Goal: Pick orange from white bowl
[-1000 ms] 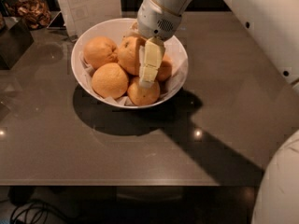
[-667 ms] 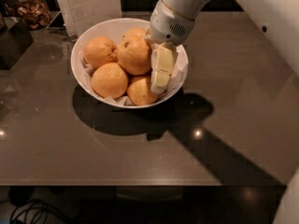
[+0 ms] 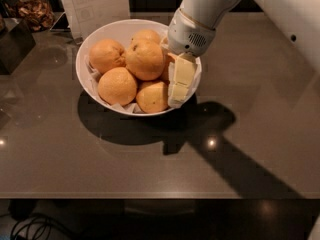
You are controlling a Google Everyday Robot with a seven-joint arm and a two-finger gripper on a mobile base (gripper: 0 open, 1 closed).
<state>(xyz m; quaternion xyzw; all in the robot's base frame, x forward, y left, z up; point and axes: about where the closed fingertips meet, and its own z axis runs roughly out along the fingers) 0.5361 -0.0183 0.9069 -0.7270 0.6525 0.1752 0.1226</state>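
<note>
The white bowl (image 3: 95, 39) stands at the back middle of the dark table, lined with crinkled white paper and holding several oranges. The largest orange (image 3: 145, 59) lies on top in the middle, uncovered. Smaller oranges lie at the left (image 3: 106, 55), front left (image 3: 117, 85), front (image 3: 152, 96) and back (image 3: 146, 35). My gripper (image 3: 180, 86) hangs from the white arm and points down above the bowl's right side, just right of the largest orange and next to the front one. It partly hides another orange behind it.
A dark box (image 3: 14, 45) and a jar of brown pieces (image 3: 35, 11) stand at the back left. A white card (image 3: 95, 1) stands behind the bowl. The table's front edge (image 3: 150, 198) runs low across the view, with cables (image 3: 30, 226) on the floor below.
My gripper has moved right, from over the middle of the bowl to its right side. The central orange is now uncovered. The oranges have not visibly shifted.
</note>
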